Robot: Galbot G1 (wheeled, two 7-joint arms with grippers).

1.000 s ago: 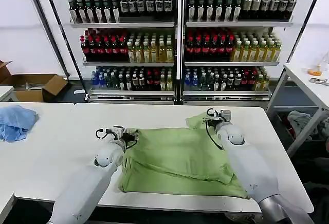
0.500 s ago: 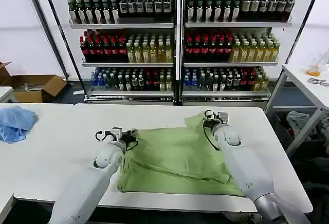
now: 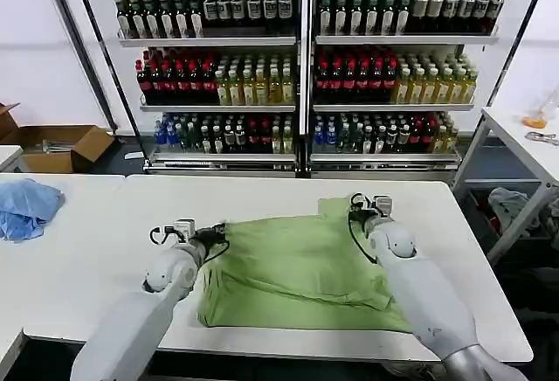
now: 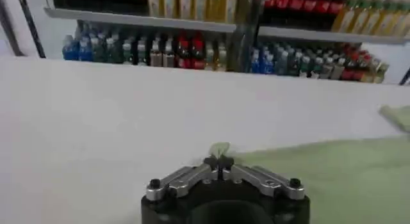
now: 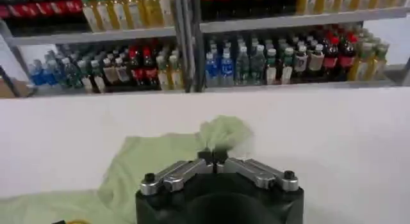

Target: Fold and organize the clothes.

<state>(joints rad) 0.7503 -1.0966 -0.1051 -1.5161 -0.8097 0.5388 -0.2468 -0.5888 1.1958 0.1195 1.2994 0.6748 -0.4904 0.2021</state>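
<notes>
Table (image 3: 105,259): big and white, with the shirt on it.
Shirt (image 3: 297,267): light green, lying partly folded in the middle of the table.
Left gripper (image 3: 212,234): at the shirt's left edge, pinched tight on the cloth.
Right gripper (image 3: 358,213): at the far right corner, pinched tight on the cloth.

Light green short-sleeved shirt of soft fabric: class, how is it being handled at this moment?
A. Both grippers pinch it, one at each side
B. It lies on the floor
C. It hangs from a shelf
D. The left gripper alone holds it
A: the light green short-sleeved shirt lies on the white table, with the left gripper shut on its left edge and the right gripper shut on its far right corner.
</notes>
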